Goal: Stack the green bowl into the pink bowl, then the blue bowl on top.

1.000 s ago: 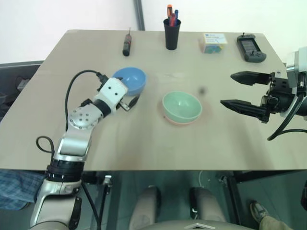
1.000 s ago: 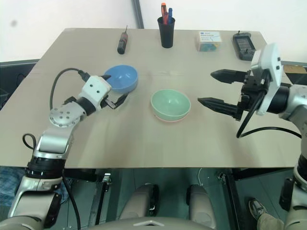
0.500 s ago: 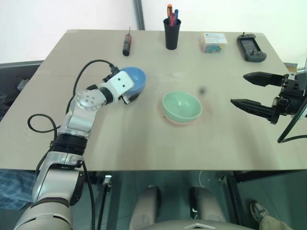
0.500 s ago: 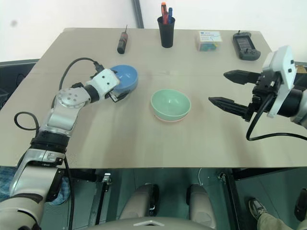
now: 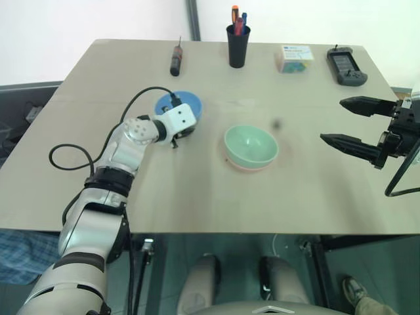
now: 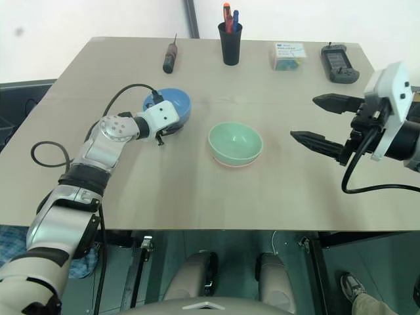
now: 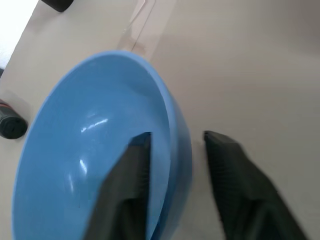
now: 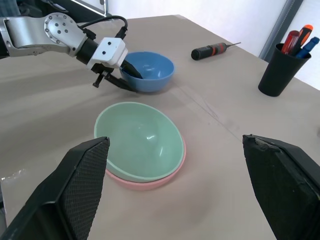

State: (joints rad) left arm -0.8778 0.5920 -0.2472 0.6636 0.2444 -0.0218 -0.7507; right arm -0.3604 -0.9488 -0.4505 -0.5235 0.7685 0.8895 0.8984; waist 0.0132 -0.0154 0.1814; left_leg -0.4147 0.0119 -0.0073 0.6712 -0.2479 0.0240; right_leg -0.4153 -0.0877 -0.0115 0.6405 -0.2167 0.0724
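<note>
Left claw (image 7: pixel 172 145) now astride blue bowl (image 7: pixel 95 150) rim

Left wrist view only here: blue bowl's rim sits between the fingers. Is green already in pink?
Observer: Yes. The green bowl sits nested in the pink bowl, whose rim shows beneath it.
Operator: Where are they from the blue one?
Observer: To the robot's right of the blue bowl, a little nearer the robot, and apart from it.
Operator: Right arm in the way?
Observer: Probably not. The right gripper hangs open and empty, well to the right of both nested bowls.
</note>
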